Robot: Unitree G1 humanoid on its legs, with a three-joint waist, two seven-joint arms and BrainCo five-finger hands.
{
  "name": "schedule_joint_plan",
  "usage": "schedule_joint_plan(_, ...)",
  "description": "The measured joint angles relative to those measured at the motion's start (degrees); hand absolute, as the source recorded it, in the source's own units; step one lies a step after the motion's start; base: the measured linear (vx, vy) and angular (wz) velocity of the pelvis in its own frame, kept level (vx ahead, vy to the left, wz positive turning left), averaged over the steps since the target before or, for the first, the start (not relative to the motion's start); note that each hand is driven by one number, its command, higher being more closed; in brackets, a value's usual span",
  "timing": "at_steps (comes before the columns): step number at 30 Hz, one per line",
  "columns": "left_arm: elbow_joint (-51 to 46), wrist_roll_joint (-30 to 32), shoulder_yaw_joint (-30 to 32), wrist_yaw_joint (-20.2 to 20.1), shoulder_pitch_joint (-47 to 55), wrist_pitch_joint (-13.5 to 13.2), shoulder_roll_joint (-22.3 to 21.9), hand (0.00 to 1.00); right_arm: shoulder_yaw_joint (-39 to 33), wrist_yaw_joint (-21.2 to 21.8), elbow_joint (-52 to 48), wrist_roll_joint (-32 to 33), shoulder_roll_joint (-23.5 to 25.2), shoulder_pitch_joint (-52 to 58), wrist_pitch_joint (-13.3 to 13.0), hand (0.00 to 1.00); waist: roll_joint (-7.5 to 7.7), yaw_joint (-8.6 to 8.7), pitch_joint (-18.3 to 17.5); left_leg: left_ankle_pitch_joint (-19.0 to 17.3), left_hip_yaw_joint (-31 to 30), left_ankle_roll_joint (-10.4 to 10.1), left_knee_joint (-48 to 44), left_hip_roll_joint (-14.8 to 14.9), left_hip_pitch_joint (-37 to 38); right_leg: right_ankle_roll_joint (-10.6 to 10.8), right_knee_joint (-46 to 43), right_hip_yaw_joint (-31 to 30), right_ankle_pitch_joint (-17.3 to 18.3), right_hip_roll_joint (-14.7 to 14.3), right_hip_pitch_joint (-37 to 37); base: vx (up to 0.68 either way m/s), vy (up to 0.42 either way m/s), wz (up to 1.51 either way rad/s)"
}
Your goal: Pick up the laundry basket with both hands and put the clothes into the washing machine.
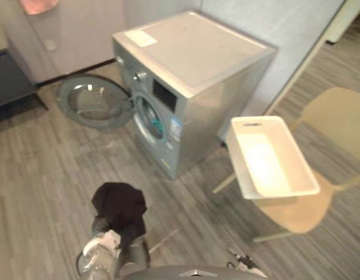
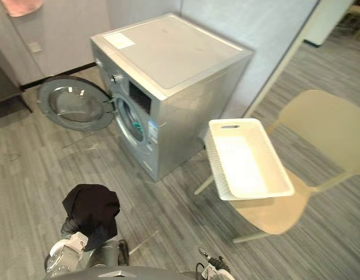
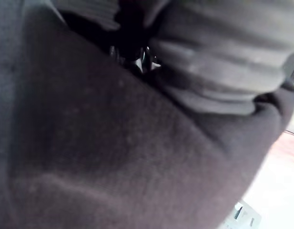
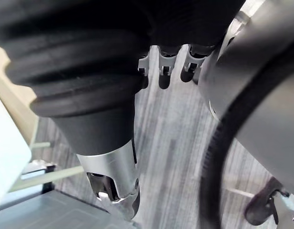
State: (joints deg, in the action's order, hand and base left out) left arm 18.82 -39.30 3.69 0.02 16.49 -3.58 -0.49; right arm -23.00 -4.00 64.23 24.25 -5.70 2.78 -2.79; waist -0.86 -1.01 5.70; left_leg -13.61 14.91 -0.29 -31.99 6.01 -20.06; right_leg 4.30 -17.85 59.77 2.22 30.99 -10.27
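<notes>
In the left eye view, a silver-grey washing machine (image 1: 194,70) stands against the wall. A pale rectangular label (image 1: 140,38) lies on its top near the front left corner, and a small blue sticker (image 1: 177,128) sits on its front just beside the porthole. Neither carries writing that can be made out. The round door (image 1: 95,102) is swung wide open to the machine's left, and something teal (image 1: 156,123) shows inside the drum.

The white laundry basket (image 1: 273,157) sits on the seat of a beige chair (image 1: 337,122) to the right of the machine. It is rectangular, with a handle slot in its far end wall, and its pale bottom is exposed. A black garment (image 1: 120,205) hangs in a crumpled bunch over the left hand (image 1: 101,226), low in the view and well apart from the machine. A pink cloth (image 1: 37,6) shows at the top edge.

The right eye view shows the same layout. Here the basket's walls are seen to be a fine perforated mesh.

In the left wrist view, the dark fabric drapes over the hand just past its ribbed cover. The fingers are buried in it, so I cannot tell whether they grip the cloth or merely carry it.

In the right wrist view, the right hand (image 4: 163,69) hangs over the grey plank floor (image 4: 170,157). Its fingers are loose and its thumb is apart from them, and it holds nothing. A white edge of the basket shows to one side.
</notes>
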Motion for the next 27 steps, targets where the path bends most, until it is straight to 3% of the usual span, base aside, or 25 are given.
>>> schedule_joint_plan(1,-0.1,0.1,-0.4,-0.2,0.7,0.2,0.0,1.0,-0.4,-0.2,-0.4,0.0,-0.9,0.2,0.0,0.0,-0.66,-0.18,0.1,-1.4,1.1,1.2,-0.1,-1.4,1.4,-7.7,-4.5,-0.3,-0.5,2.7,-1.0,0.17,0.324,0.56)
schedule_joint_plan(2,0.0,0.1,-0.9,-0.2,1.0,0.5,0.1,1.0,-0.7,-0.3,-1.8,0.0,-1.5,0.5,-0.1,0.0,-0.51,0.08,0.5,-2.1,0.4,2.5,0.5,-3.2,3.4,-14.9,-9.6,-3.8,-4.0,6.0,-0.2,0.17,0.273,0.56)
schedule_joint_plan(3,-0.1,0.1,-1.8,-0.1,1.3,0.5,0.5,1.0,-0.9,-0.3,-3.5,0.0,-1.5,1.4,-0.1,0.0,-0.44,0.26,0.6,-2.5,-0.6,3.2,1.6,-4.7,5.6,-19.9,-13.8,-11.2,-9.9,7.5,1.9,0.22,0.241,0.57)
schedule_joint_plan(4,-0.2,0.2,-2.2,0.0,1.4,0.5,0.6,1.0,-0.8,-0.2,-5.3,0.0,-0.8,1.8,0.2,0.0,-1.26,0.29,0.9,-2.8,-1.5,3.7,2.7,-4.8,8.2,-16.9,-19.6,-21.1,-8.1,6.0,5.1,0.23,0.189,0.43)
schedule_joint_plan(5,-0.1,0.2,-1.7,0.6,1.4,0.5,1.8,1.0,-0.2,0.1,-7.4,0.1,1.1,1.5,0.3,0.0,-1.0,0.25,1.4,-2.5,-2.6,3.9,5.4,-4.4,11.4,-8.8,-28.6,-31.1,0.6,0.2,10.8,0.23,0.157,0.25)
schedule_joint_plan(6,-0.2,0.5,-1.5,0.8,1.5,0.3,2.8,1.0,0.5,0.4,-8.3,0.1,3.4,1.6,-0.2,0.0,0.49,0.29,1.2,-1.7,-2.7,4.0,8.5,-4.4,13.9,-6.9,-33.4,-34.9,5.6,-4.6,14.8,0.22,0.109,0.19)
schedule_joint_plan(7,-0.2,0.9,-1.7,0.8,1.6,0.1,3.6,1.0,1.7,1.0,-9.4,0.2,5.5,1.9,-0.6,0.0,2.19,0.69,1.3,-0.9,-2.6,4.1,12.4,-4.9,16.5,-7.5,-35.3,-35.1,9.5,-9.9,18.4,0.18,0.05,0.24)
schedule_joint_plan(8,-0.2,1.3,-2.0,0.8,1.6,0.1,3.4,1.0,2.2,1.5,-10.0,0.3,5.7,2.1,-0.7,0.0,3.02,1.19,1.4,-0.8,-2.3,4.2,14.6,-5.4,17.8,-7.4,-34.0,-33.6,11.3,-12.6,20.9,0.28,0.034,0.34)
schedule_joint_plan(10,-0.2,1.3,-3.1,0.6,1.2,0.3,1.4,1.0,2.1,1.5,-11.7,0.5,6.2,4.0,-0.4,0.0,3.05,1.42,1.6,-0.7,-2.6,3.9,17.9,-6.4,20.7,-6.4,-25.0,-30.3,12.9,-17.6,25.6,0.34,0.032,0.36)
schedule_joint_plan(11,-0.2,1.3,-3.6,0.5,1.2,0.3,1.0,1.0,1.9,1.5,-11.8,0.5,6.4,4.9,-0.2,0.0,2.98,1.48,1.6,-0.6,-3.1,3.6,18.8,-6.8,21.3,-6.1,-21.3,-30.3,12.7,-18.9,26.5,0.33,0.036,0.64)
schedule_joint_plan(12,-0.1,1.3,-4.4,0.3,0.9,0.5,0.4,1.0,0.9,1.4,-12.5,1.2,6.6,6.6,-0.3,0.0,2.76,2.77,1.2,-1.2,-5.4,2.9,19.4,-7.4,21.4,-5.3,-13.7,-31.7,11.3,-21.1,27.7,0.37,-0.007,1.09)
schedule_joint_plan(13,0.0,1.4,-4.5,-0.2,-0.1,0.8,-0.3,1.0,0.5,1.3,-12.0,1.3,6.8,8.4,0.0,0.0,2.68,3.48,1.1,-2.0,-8.0,2.0,19.3,-7.6,22.2,-6.3,-8.8,-35.4,8.8,-22.8,28.3,0.4,-0.042,1.24)
schedule_joint_plan(14,0.0,1.5,-4.5,-0.4,-0.3,0.8,-0.7,1.0,-0.2,1.1,-11.4,1.3,7.0,9.2,0.4,0.0,2.72,3.43,1.0,-2.6,-9.2,1.7,19.3,-7.6,23.0,-6.5,-7.2,-36.9,7.6,-23.4,28.1,0.52,-0.105,1.16)
schedule_joint_plan(15,-0.1,1.7,-4.5,-0.7,-0.3,0.8,-0.9,1.0,-0.5,0.7,-11.3,1.8,7.6,10.9,0.8,0.0,3.05,3.4,0.6,-4.0,-11.1,0.9,19.0,-7.3,24.9,-6.6,-3.4,-37.1,3.3,-24.1,25.8,0.62,-0.14,0.8)
schedule_joint_plan(16,0.1,1.9,-4.4,-0.7,0.1,1.0,-1.3,1.0,-0.6,0.6,-11.4,2.4,7.3,11.9,0.9,0.0,1.43,3.5,-0.6,-5.1,-11.3,-0.5,18.2,-5.1,26.9,-6.4,-3.3,-35.4,2.6,-25.5,23.5,0.66,-0.133,0.62)
schedule_joint_plan(18,-0.4,1.9,-4.4,-0.8,0.6,1.0,-1.4,1.0,-0.2,0.1,-11.6,2.4,7.0,11.7,0.8,0.0,1.74,3.04,-1.2,-4.1,-6.9,-2.5,12.5,-3.2,26.7,-6.8,-2.6,-34.5,4.1,-26.4,20.1,0.65,-0.131,0.23)
schedule_joint_plan(19,-0.4,1.8,-4.5,-0.8,0.6,1.0,-2.0,1.0,-0.1,0.0,-11.8,2.5,6.6,11.1,0.6,0.0,0.74,3.34,-0.7,-2.4,-4.6,-3.2,2.6,-1.2,24.4,-6.9,-1.8,-33.8,4.3,-27.0,16.7,0.69,-0.12,0.25)
schedule_joint_plan(20,-1.3,1.8,-4.4,-0.8,0.9,1.0,-2.9,1.0,0.7,-0.1,-12.2,2.9,5.7,11.3,0.5,0.0,-0.44,3.49,-0.7,3.3,-3.8,-2.9,-12.1,1.3,19.3,-6.9,0.8,-34.0,4.4,-28.2,12.6,0.54,-0.06,0.17)
schedule_joint_plan(21,-2.1,1.8,-4.7,-0.8,1.5,1.0,-3.1,1.0,1.6,-0.3,-12.5,3.2,5.2,11.0,0.4,0.0,-0.29,2.91,-0.6,4.7,-3.8,-3.0,-19.0,3.1,16.4,-7.0,1.7,-34.4,4.5,-28.6,10.9,0.48,-0.008,-0.28)
schedule_joint_plan(22,-3.1,1.8,-5.0,-1.4,1.9,1.0,-3.0,1.0,2.6,-0.3,-14.0,3.7,4.9,10.5,0.4,0.0,-0.96,1.43,-0.6,4.4,-3.5,-2.9,-29.2,5.7,11.9,-7.4,2.9,-36.6,5.1,-29.3,8.1,0.37,0.007,-0.65)
schedule_joint_plan(23,-3.3,1.8,-4.6,-1.5,2.2,1.0,-2.9,1.0,3.3,-0.3,-14.3,3.7,5.0,9.7,0.2,0.0,-0.98,0.9,-0.6,3.6,-3.3,-2.4,-33.1,7.4,9.2,-7.4,3.5,-38.0,5.3,-29.3,6.4,0.47,0.05,-0.9)
schedule_joint_plan(25,-3.5,1.9,-4.0,-1.5,2.5,1.0,-2.6,1.0,4.4,-0.3,-14.4,3.7,5.5,7.0,0.2,0.0,-0.26,0.67,-0.6,1.6,-2.8,-1.3,-32.5,10.8,4.8,-7.4,5.4,-40.1,5.3,-28.3,3.7,0.36,0.099,-0.68)
schedule_joint_plan(27,-3.3,1.9,-3.8,-1.2,2.4,1.1,-2.2,1.0,3.7,-2.1,-13.6,4.9,6.1,5.9,0.2,0.0,1.18,0.3,-0.4,0.6,-3.9,-0.7,-19.3,14.8,0.8,-5.9,8.0,-42.7,5.6,-26.4,1.7,0.34,0.234,-0.71)
